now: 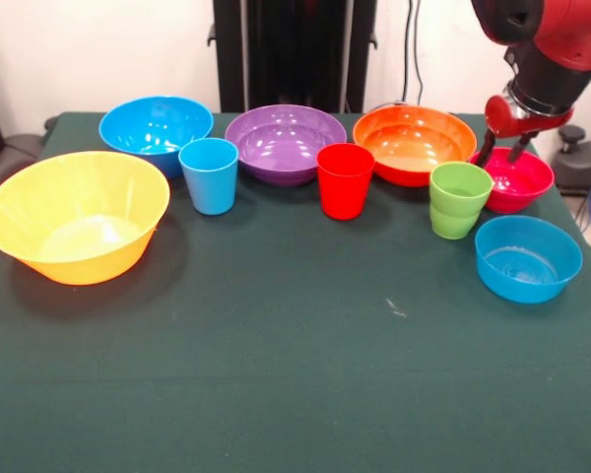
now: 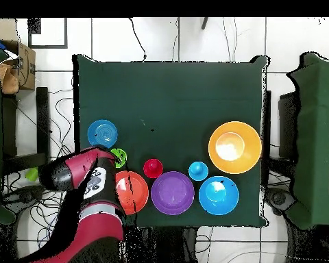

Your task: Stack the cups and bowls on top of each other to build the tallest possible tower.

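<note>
My gripper (image 1: pixel 502 155) hangs at the right, its dark fingers (image 1: pixel 486 150) apart and open over the far rim of the small magenta bowl (image 1: pixel 520 182); I see nothing held. The lime green cup (image 1: pixel 460 200) stands just left of that bowl, and the small blue bowl (image 1: pixel 528 260) lies in front. Along the back sit the large blue bowl (image 1: pixel 156 128), purple bowl (image 1: pixel 285 145) and red-orange bowl (image 1: pixel 414 145). The light blue cup (image 1: pixel 209 175) and red cup (image 1: pixel 345 180) stand before them. The big yellow-orange bowl (image 1: pixel 76 217) is at the left. Nothing is stacked. In the overhead view the arm (image 2: pixel 85 174) hides the magenta bowl.
Everything stands on a dark green cloth-covered table (image 1: pixel 276 374), with its wide front half free of objects. Overhead, a cardboard box (image 2: pixel 13 65) sits off the table's corner, and cables lie on the floor beside the arm.
</note>
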Controlling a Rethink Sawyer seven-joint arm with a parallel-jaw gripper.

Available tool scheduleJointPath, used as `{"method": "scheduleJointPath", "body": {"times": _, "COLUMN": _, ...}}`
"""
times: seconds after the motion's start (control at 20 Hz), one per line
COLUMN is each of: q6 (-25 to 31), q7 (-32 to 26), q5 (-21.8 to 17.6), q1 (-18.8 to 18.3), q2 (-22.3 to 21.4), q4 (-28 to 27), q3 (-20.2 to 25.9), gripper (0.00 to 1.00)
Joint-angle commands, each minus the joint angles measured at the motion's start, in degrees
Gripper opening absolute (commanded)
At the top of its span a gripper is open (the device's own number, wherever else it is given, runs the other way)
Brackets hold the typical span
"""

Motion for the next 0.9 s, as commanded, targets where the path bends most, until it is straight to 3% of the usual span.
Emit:
{"method": "scheduleJointPath", "body": {"times": 0.05, "q6": -4.5, "q7": 11.5, "q5": 3.7, "q1": 1.1, "q2": 0.7, "q4": -4.2, "q3": 1.8, "gripper": 1.00}}
{"method": "scheduleJointPath", "body": {"times": 0.65, "q6": -3.9, "q7": 11.0, "q5": 9.2, "q1": 1.4, "q2": -2.7, "q4": -2.0, "q3": 3.0, "gripper": 1.00}}
{"method": "scheduleJointPath", "body": {"times": 0.9, "q6": -5.8, "q7": 13.2, "q5": 10.6, "q1": 3.8, "q2": 0.9, "q4": -5.1, "q3": 1.2, "gripper": 1.00}}
